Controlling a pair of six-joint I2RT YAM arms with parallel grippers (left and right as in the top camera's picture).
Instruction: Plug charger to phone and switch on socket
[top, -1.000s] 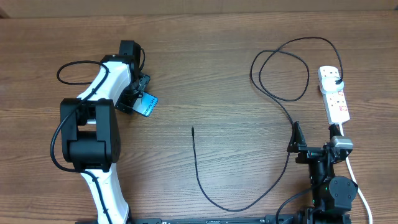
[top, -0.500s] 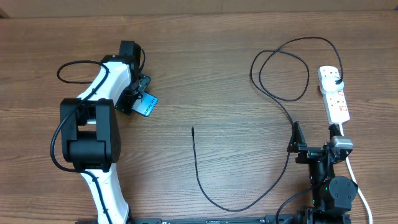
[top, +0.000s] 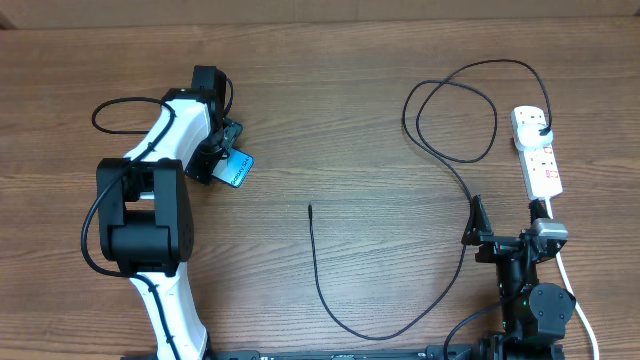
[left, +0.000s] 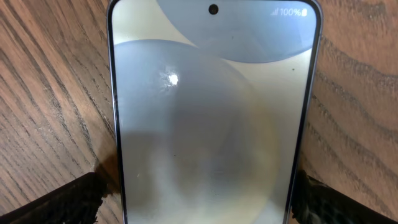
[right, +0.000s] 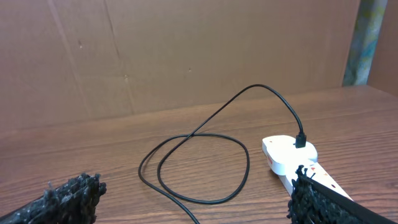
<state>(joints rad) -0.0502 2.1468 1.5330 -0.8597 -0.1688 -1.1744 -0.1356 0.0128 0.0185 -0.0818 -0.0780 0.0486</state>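
The left gripper (top: 222, 152) is hovering with jaws apart, 1 finger on each side of the phone (left: 211, 112), which is lying flat on the table (top: 330, 80); the right gripper (right: 193, 205) is also gaping, empty, near the socket (top: 540, 160). The charger (top: 312, 240) is sitting in the socket; its tip is lying well apart from the phone, so plugging and switching are, I judge, both remaining. The left arm is reaching forward, wrist down; the right is folded.

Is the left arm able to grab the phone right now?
Probably yes. The left gripper is open right over the phone, one finger beside each long edge, and nothing seems to block it.
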